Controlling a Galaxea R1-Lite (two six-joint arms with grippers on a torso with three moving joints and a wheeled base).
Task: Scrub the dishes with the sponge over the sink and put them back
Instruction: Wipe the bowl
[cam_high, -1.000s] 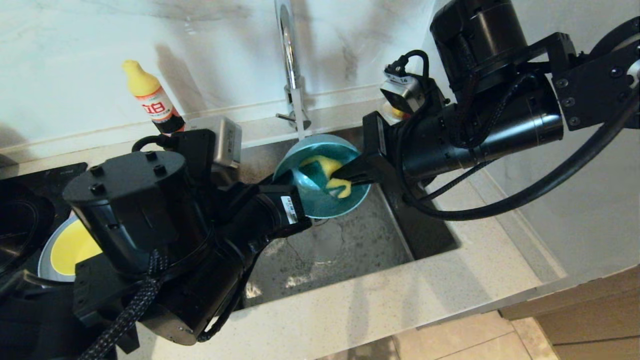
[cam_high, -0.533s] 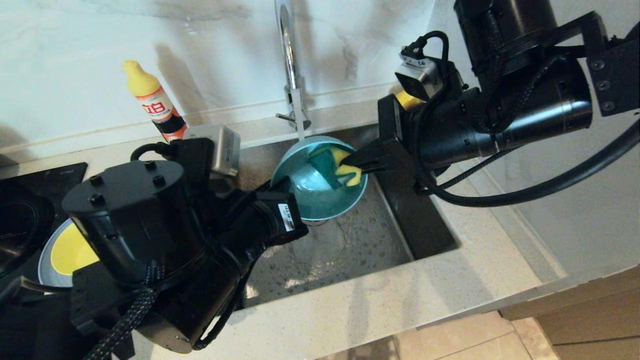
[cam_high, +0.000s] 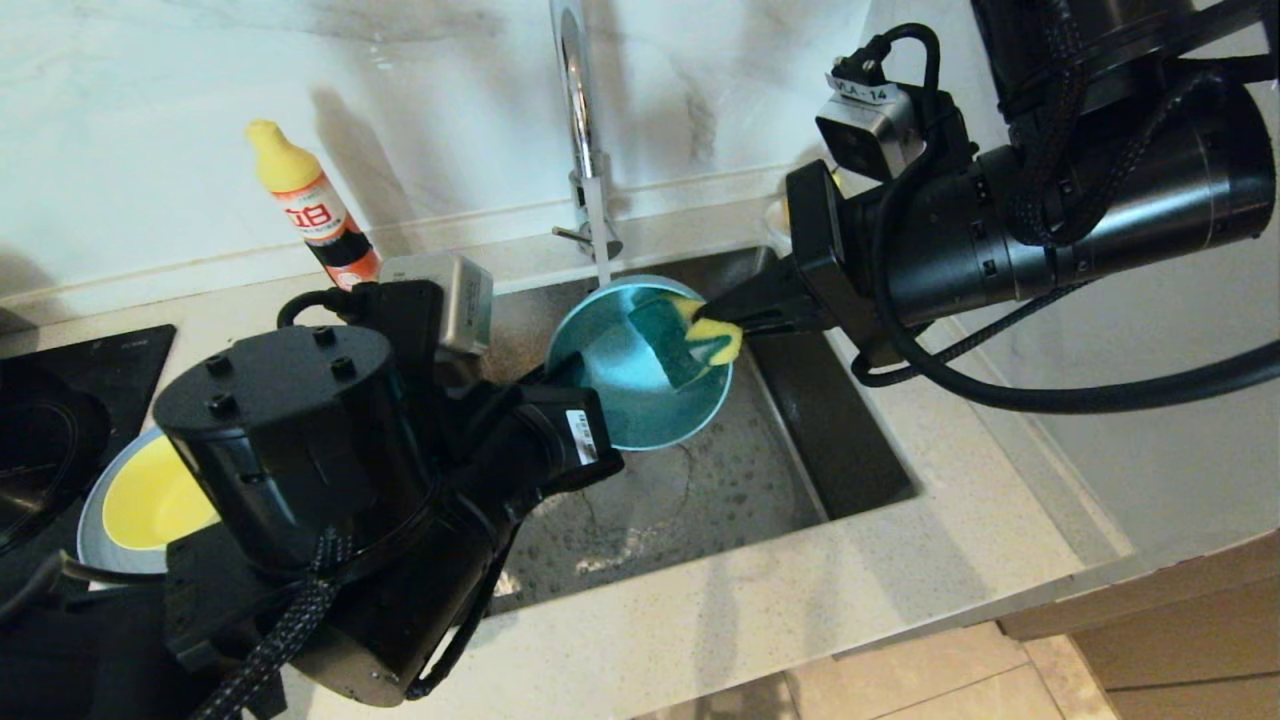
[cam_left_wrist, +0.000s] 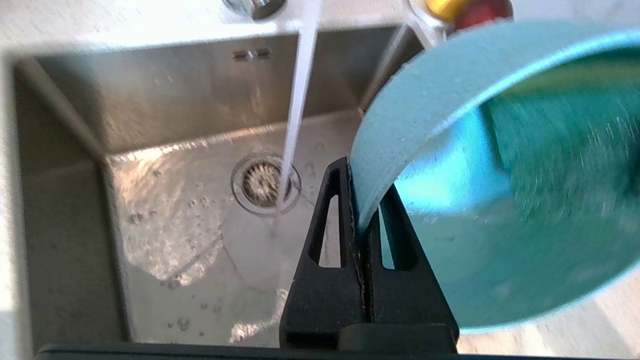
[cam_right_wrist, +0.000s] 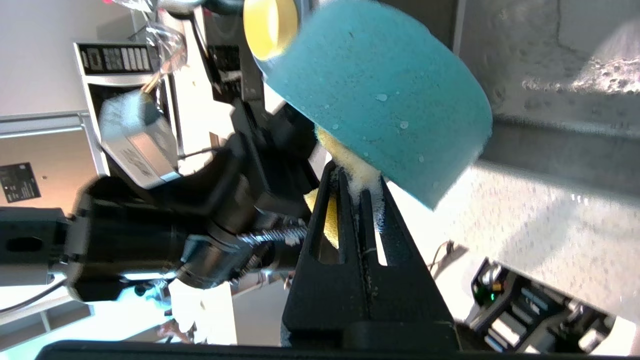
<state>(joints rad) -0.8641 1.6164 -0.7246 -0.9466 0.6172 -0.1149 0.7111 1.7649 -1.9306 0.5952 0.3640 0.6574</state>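
Over the sink (cam_high: 700, 490), my left gripper (cam_high: 562, 372) holds the small teal bowl (cam_high: 620, 390) tilted, its opening facing up and right. In the left wrist view the left gripper (cam_left_wrist: 357, 220) is shut on the bowl's (cam_left_wrist: 500, 250) rim. My right gripper (cam_high: 738, 315) is shut on the yellow sponge (cam_high: 690, 340), whose green layer lies against the bowl's inside at its right rim. The right wrist view shows the right gripper (cam_right_wrist: 357, 185) pinching yellow foam (cam_right_wrist: 350, 165) beside the bowl's outer wall (cam_right_wrist: 380, 95). The yellow-green bowl (cam_high: 150, 500) sits on the grey-blue plate (cam_high: 90, 520) at the left.
Water (cam_left_wrist: 300, 100) runs from the chrome faucet (cam_high: 580, 130) onto the drain (cam_left_wrist: 265, 182). A detergent bottle (cam_high: 305, 205) stands at the back left, and a black hob (cam_high: 60, 400) lies beside the plate. The counter's front edge (cam_high: 800, 610) borders the sink.
My right gripper has drawn the sponge from the bowl's middle up and right to its right rim. The left gripper and bowl have hardly moved.
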